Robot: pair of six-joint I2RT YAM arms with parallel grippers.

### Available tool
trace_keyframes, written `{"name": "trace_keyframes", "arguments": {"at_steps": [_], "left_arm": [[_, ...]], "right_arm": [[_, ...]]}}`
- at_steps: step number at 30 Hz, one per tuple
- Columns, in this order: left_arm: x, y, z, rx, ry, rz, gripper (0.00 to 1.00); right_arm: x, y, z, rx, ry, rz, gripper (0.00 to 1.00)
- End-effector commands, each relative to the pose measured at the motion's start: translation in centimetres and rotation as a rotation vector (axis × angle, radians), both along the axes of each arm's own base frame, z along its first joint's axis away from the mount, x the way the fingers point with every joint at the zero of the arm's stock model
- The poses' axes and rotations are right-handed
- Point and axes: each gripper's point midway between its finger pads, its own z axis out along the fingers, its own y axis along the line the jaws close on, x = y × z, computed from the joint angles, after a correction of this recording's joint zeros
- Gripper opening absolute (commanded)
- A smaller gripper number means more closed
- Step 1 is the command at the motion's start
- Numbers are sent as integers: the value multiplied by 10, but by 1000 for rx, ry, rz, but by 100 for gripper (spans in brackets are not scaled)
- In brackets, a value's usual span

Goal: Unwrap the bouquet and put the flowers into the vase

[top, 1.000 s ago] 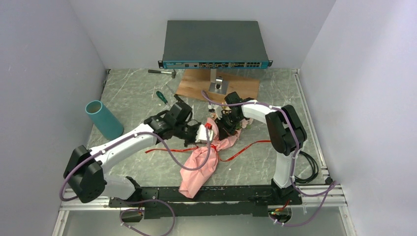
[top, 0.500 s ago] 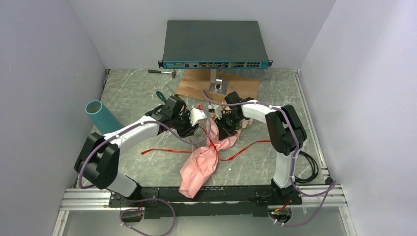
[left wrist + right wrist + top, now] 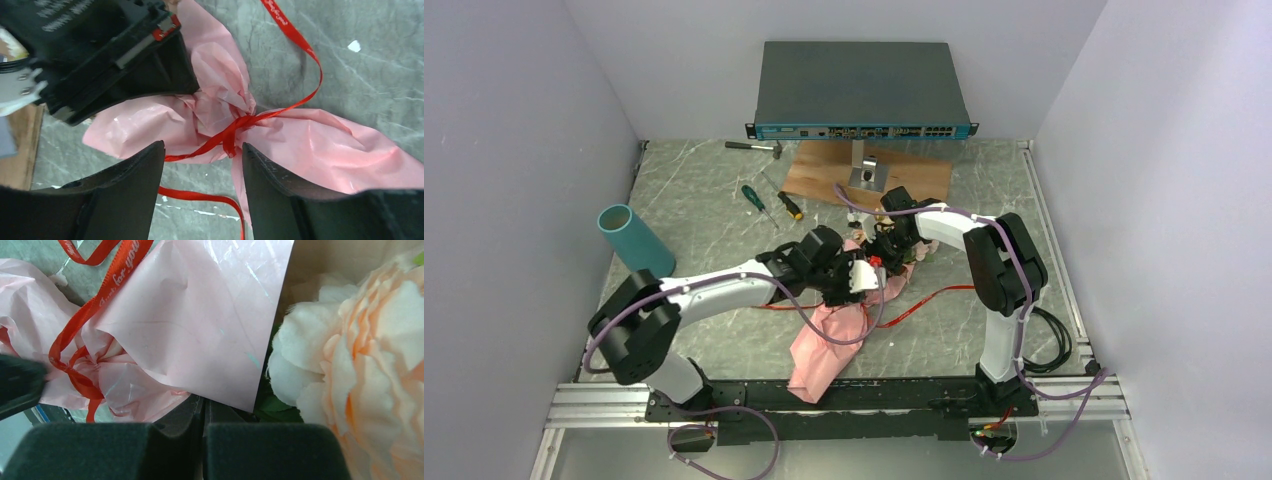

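Bouquet (image 3: pixel 834 335): flat on worktop (image 3: pixel 704 200), centre, ribbon (image 3: pixel 122 262) knotted at waist. Left tool (image 3: pixel 202 150) apart, straddling knot (image 3: pixel 235 132), gripping nothing. Right tool (image 3: pixel 202 415) together, apparently pinching paper (image 3: pixel 200 315) edge beside bloom (image 3: pixel 360 365). Paper light, crinkly, tearable; ribbon thin, slick: best hold at knot or free tail.

The left gripper (image 3: pixel 202 147) stands with its jaws apart astride the neck of the bouquet (image 3: pixel 310 150). The gap between them is filled by pink paper and the knot of the red ribbon (image 3: pixel 239 124). Just beyond the left fingertip, the black body of the right gripper (image 3: pixel 203 415) blocks the far side. Ribbon tails trail across the table (image 3: pixel 704 215) on both sides of the bouquet. Bare surface lies between the bouquet and the vase (image 3: pixel 634 243), which stands near the left wall. A green-handled screwdriver (image 3: pixel 751 196) and a second screwdriver (image 3: pixel 790 206) lie on the far-left approach.
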Motion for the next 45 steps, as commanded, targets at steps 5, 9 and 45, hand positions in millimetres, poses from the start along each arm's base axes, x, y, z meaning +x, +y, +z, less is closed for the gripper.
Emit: {"name": "trace_keyframes", "arguments": {"at_steps": [5,9,45], "left_arm": [[19,-23,-16,53,-115,32,63],[31,-17,-30,110,-134,92,61],[52,40,29,-96,-3,338,40]], "right_arm": [[3,-25,-45,-155,-30,19,0],[3,-25,-45,-158,-30,19,0],[2,-26,-48,-166,-22,23,0]]}}
